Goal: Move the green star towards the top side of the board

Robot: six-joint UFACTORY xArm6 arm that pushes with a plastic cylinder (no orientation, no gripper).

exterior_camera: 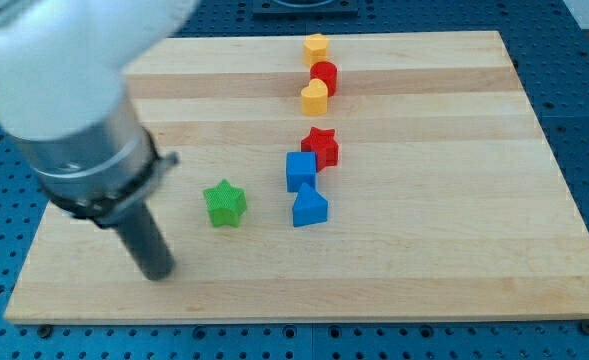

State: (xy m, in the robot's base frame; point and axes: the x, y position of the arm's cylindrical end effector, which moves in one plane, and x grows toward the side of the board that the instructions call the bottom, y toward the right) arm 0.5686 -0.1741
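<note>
The rod's tip [158,272], a tool with nothing held, is seen at the bench's [454,270] near edge, to the view's lower left of the green star [224,203]. The star, judged light, rigid and easily slid, is best pushed from its lower side. Beyond are seen a blue triangle [309,207], blue cube [300,169], red star [321,146] and yellow blocks [315,97]
</note>
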